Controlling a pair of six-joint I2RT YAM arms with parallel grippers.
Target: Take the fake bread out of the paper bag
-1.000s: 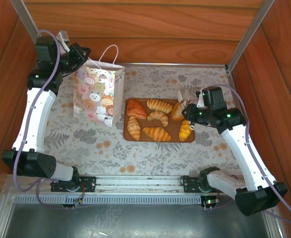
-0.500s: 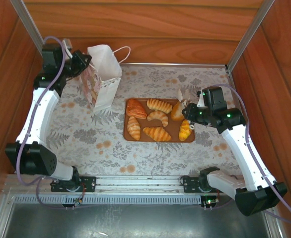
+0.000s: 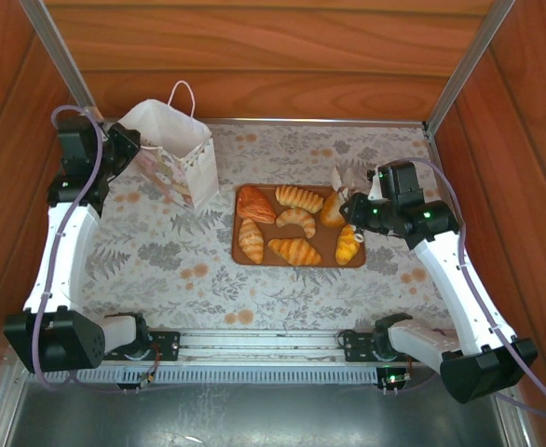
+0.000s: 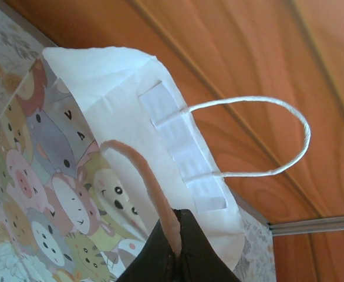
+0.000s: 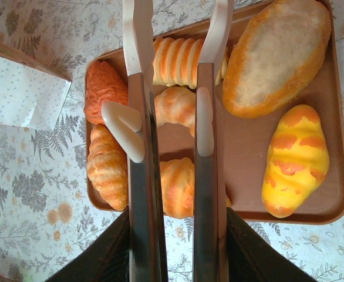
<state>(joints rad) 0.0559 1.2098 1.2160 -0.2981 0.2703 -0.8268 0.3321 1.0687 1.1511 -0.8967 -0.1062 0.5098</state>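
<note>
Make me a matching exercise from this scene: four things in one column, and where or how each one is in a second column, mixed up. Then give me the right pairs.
Column one:
1. paper bag
2. fake bread
3. right gripper
4. left gripper

Column two:
A. open, above the tray
B. lying on the brown tray
C. shut on a paper handle
D. standing at the far left of the table

Pairs: 1-D, 2-B, 3-A, 4-C.
</note>
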